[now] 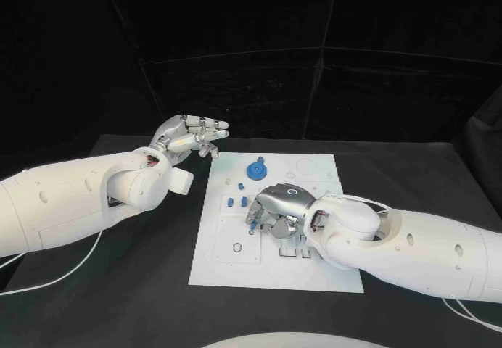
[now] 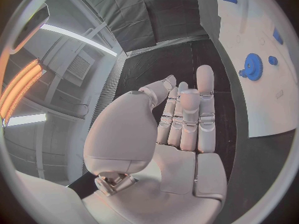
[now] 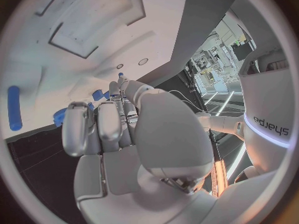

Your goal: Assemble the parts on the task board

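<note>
The white task board (image 1: 226, 270) lies in the middle of the black table. A blue gear (image 1: 257, 171) stands at its far end, with small blue parts (image 1: 228, 204) nearer along its left side. My right hand (image 1: 278, 209) hangs over the board's middle, fingers pointing down. It pinches a small blue peg (image 1: 252, 228) between thumb and finger; the peg's tip (image 3: 120, 75) shows at the fingertips above the board (image 3: 93, 15). My left hand (image 1: 192, 138) is raised beyond the board's far left corner, fingers straight and holding nothing. The left wrist view shows that hand (image 2: 184, 119) and the gear (image 2: 252, 66).
A blue bar-shaped part (image 3: 14, 107) lies on the board off to one side of my right hand. Shallow recesses (image 1: 239, 249) mark the board's near left part. Black table surrounds the board, and a dark curtain hangs behind it.
</note>
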You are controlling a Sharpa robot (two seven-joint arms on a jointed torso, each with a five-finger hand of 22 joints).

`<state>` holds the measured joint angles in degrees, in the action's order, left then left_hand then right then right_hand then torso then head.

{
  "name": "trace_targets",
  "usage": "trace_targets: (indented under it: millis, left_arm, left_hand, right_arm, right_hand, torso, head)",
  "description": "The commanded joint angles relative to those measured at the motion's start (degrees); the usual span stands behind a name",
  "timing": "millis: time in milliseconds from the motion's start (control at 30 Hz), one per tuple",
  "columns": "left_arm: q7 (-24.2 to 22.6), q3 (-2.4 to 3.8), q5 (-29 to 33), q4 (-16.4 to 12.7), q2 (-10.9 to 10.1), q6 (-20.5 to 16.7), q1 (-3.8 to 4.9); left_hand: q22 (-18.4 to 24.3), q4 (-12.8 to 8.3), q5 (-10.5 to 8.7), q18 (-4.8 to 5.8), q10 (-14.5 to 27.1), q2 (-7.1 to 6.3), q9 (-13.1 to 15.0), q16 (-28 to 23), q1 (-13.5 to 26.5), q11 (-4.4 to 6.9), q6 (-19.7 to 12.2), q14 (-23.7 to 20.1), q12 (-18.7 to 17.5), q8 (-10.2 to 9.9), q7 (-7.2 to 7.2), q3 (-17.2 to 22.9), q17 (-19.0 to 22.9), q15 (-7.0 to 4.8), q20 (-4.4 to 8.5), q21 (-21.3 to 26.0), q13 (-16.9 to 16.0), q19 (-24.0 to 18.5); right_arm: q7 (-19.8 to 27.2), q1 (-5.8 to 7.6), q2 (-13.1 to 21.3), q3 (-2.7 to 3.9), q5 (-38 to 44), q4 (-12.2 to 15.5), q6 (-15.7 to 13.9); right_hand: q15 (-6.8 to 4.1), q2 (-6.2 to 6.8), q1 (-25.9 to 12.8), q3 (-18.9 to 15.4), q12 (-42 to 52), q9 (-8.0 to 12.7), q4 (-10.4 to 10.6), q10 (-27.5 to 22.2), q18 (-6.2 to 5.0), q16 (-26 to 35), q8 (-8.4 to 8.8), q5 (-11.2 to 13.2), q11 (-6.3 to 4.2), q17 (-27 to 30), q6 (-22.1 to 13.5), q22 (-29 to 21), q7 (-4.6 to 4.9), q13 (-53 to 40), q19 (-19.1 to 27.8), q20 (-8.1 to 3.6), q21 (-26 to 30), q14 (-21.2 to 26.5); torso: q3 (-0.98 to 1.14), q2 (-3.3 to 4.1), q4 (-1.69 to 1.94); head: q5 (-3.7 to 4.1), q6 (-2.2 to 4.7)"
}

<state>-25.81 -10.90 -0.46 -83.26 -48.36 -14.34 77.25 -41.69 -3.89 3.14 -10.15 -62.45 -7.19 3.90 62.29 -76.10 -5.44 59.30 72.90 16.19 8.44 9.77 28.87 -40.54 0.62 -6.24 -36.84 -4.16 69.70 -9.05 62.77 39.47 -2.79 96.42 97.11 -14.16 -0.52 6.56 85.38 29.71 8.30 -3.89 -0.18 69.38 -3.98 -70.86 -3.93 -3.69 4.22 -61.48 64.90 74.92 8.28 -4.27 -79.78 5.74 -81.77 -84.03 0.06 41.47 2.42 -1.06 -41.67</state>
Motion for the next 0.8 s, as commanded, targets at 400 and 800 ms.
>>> trace_targets:
  millis: [400, 800]
  left_arm:
    - [-0.3, 0.05, 0.5, 0.0, 0.2, 0.7, 0.08]
    - [0.0, 0.05, 0.5, 0.0, 0.1, 0.8, 0.07]
  left_hand:
    - [0.1, -0.2, 0.05, -0.3, 0.2, 0.59, -0.1, -0.2, -0.1, -0.28, -0.2, -0.4, 0.2, 0.0, 0.28, -0.2, 0.1, 0.05, 0.0, 0.3, 0.1, -0.4]
    - [0.1, -0.3, 0.04, -0.3, 0.2, 0.57, -0.1, -0.3, -0.1, -0.31, -0.3, -0.5, 0.2, 0.0, 0.31, -0.2, 0.2, 0.08, -0.01, 0.3, 0.1, -0.4]
  right_arm:
    - [-1.7, -0.34, -1.2, -0.04, 5.4, -0.3, 2.7]
    - [-2.6, -0.44, -1.7, -0.06, 7.6, -0.5, 4.8]
  right_hand:
    - [0.2, 0.12, -0.7, 0.3, -0.2, 0.0, -0.1, -0.2, 0.53, -0.3, 0.15, 0.0, 0.24, 0.0, -0.2, 1.1, 0.29, 0.0, -0.2, 0.09, -0.1, -1.3]
    - [0.22, 0.2, -1.1, 0.3, -0.2, -0.1, -0.2, -0.2, 0.52, -0.2, 0.1, 0.0, 0.23, 0.2, -0.2, 1.1, 0.27, 0.0, -0.2, 0.12, -0.1, -1.3]
  torso:
    - [0.04, 0.04, -0.05]
    - [0.02, 0.0, -0.03]
  head:
    - [-0.23, -0.38]
    - [-0.4, -0.68]
